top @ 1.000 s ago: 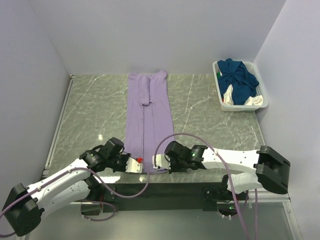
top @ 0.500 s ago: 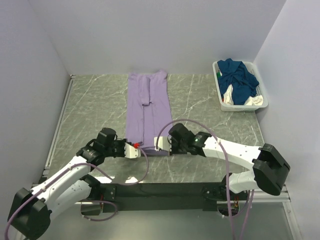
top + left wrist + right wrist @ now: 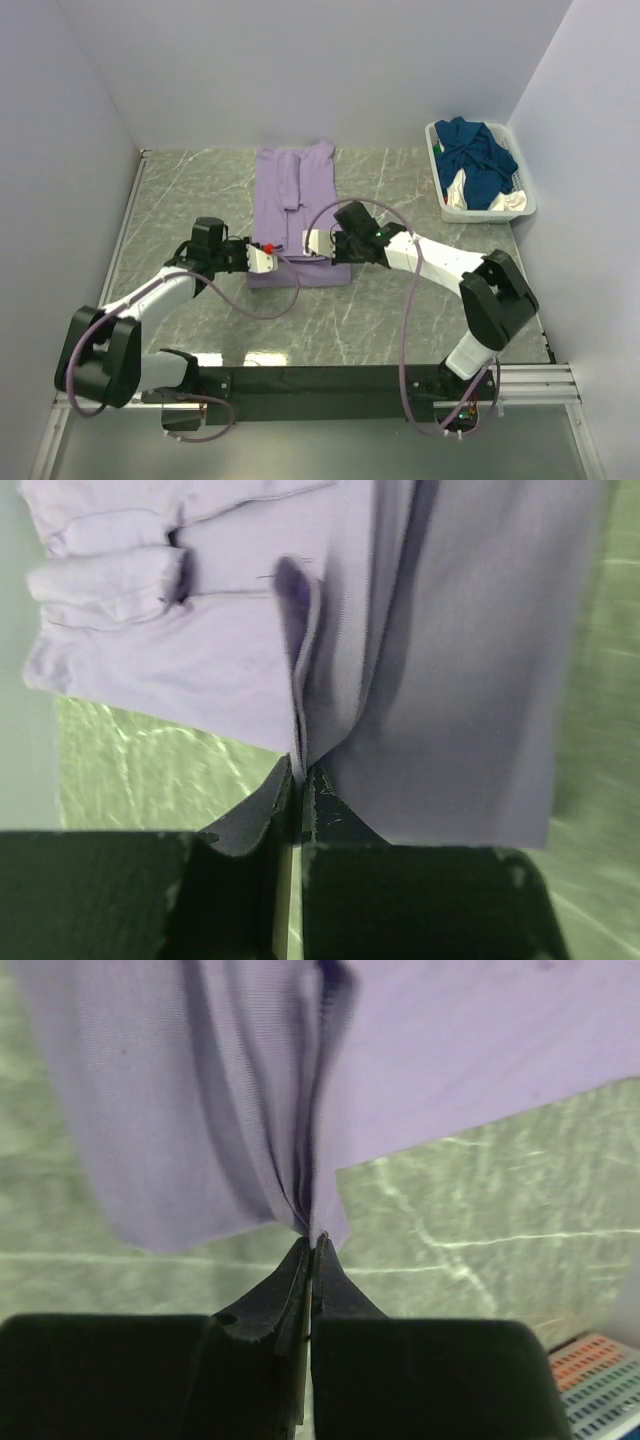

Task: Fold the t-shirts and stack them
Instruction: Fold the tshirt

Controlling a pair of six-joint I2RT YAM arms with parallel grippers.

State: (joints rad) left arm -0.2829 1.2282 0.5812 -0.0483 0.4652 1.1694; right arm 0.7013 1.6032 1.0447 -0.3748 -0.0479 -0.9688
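Observation:
A pale lilac t-shirt [image 3: 300,185] lies in a long narrow strip down the middle of the table, one sleeve folded over its far end. Its near end is lifted and doubled back over the rest. My left gripper [image 3: 270,253] is shut on the near left corner of the hem; in the left wrist view the cloth [image 3: 440,680] is pinched between the closed jaws of that gripper [image 3: 300,775]. My right gripper [image 3: 311,240] is shut on the near right corner. The right wrist view shows its closed tips [image 3: 313,1245] gripping a bunched edge of the lilac cloth [image 3: 200,1090].
A white slatted basket [image 3: 482,215] stands at the back right, holding crumpled dark teal t-shirts [image 3: 480,155] and a white one [image 3: 457,190]. The green-grey marble table [image 3: 400,270] is walled at the back and on both sides.
Both grippers have moved from the near table edge towards the far end, carrying the shirt's near hem with them. The visible strip of shirt has become shorter.

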